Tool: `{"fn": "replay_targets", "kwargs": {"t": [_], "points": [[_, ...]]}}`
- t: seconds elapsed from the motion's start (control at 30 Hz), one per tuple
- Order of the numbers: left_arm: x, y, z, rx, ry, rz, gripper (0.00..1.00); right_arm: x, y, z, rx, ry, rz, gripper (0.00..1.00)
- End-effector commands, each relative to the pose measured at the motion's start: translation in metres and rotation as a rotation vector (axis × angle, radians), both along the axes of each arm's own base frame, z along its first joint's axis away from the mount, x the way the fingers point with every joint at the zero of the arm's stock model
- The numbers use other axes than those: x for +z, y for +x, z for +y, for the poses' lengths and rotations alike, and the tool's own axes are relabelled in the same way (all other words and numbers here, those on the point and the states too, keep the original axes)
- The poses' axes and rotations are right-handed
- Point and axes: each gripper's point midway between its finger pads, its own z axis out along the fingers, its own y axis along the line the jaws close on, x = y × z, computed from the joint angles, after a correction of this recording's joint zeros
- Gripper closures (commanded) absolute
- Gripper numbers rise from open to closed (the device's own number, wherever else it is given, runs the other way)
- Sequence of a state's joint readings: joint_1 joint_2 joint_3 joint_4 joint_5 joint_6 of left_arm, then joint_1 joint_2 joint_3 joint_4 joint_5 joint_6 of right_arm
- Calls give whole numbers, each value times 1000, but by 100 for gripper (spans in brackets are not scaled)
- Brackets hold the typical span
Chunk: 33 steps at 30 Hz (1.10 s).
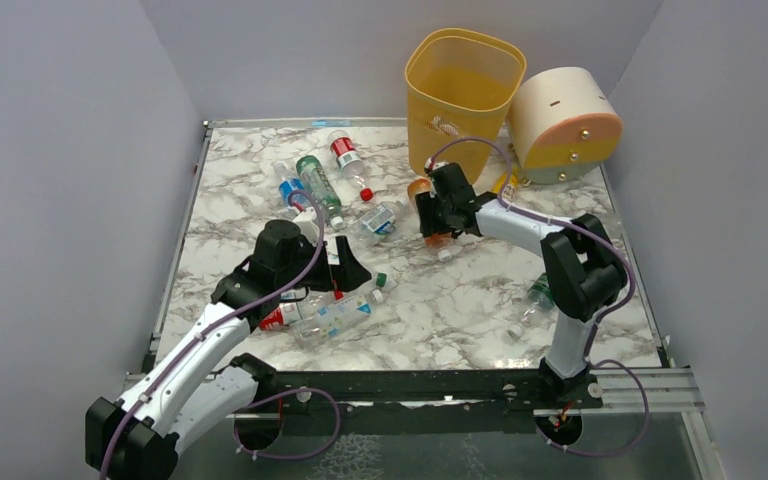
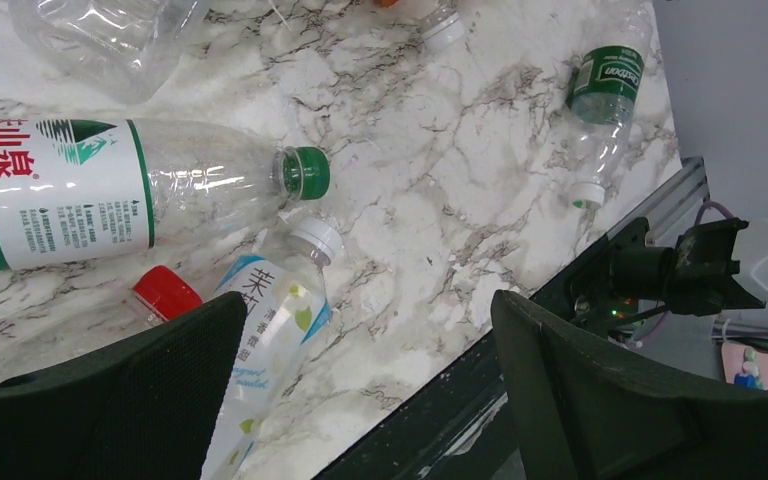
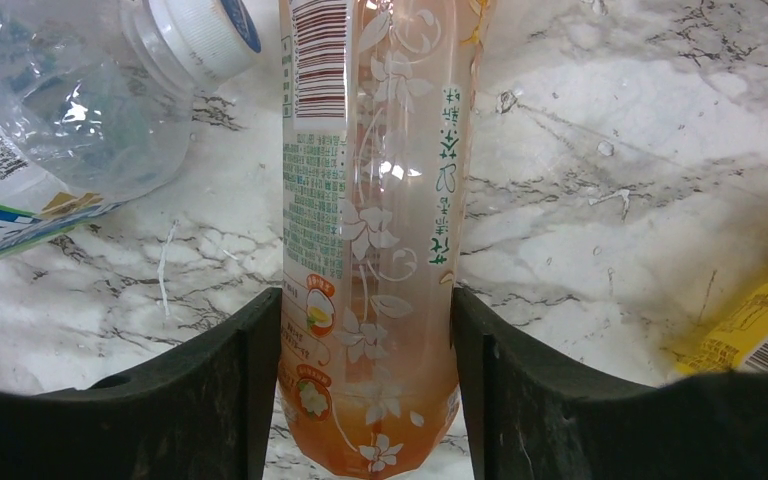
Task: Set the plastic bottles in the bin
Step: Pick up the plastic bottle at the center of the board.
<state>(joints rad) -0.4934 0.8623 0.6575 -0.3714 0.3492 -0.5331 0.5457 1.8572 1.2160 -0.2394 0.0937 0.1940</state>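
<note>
Plastic bottles [image 1: 318,182] lie scattered across the marble table [image 1: 460,310]. The left gripper [image 2: 368,305] hangs with its jaws spread wide and nothing between them. A white-capped bottle [image 2: 270,330] lies just beneath it, with a green-capped bottle [image 2: 190,190] right beside that one. The right gripper [image 3: 365,300] does the work: its fingers [image 3: 250,380] press against both sides of an orange bottle [image 3: 370,200] that lies on the table, pinching it toward its bottom end. The bin [image 1: 430,120] stands just beyond this gripper. To do this step well, the squeeze should probably be firm before any lift, since the thin plastic may flex and slip. The bottle should then clear the bin's rim before it is let go.
</note>
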Motion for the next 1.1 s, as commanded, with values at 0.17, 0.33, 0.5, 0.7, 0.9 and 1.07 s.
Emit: {"fn": "replay_targets", "kwargs": {"t": [0.17, 0.33, 0.5, 0.7, 0.9, 1.07], "points": [[18, -15, -4, -16, -103, -33, 1, 14, -32, -3, -43, -34, 42, 49], [25, -22, -7, -51, -128, -46, 1, 21, -54, 0, -48, -9, 79, 51], [34, -29, -7, -71, -146, -57, 1, 42, -69, 0, -62, 28, 87, 52], [36, -33, -7, -86, -151, -47, 1, 83, -77, 1, -62, 89, 43, 53], [36, -28, -6, -62, -135, -47, 1, 133, -88, -5, -42, 178, -58, 53], [36, -23, -3, -34, -121, -58, 1, 163, -98, -7, -11, 245, -128, 53]]}}
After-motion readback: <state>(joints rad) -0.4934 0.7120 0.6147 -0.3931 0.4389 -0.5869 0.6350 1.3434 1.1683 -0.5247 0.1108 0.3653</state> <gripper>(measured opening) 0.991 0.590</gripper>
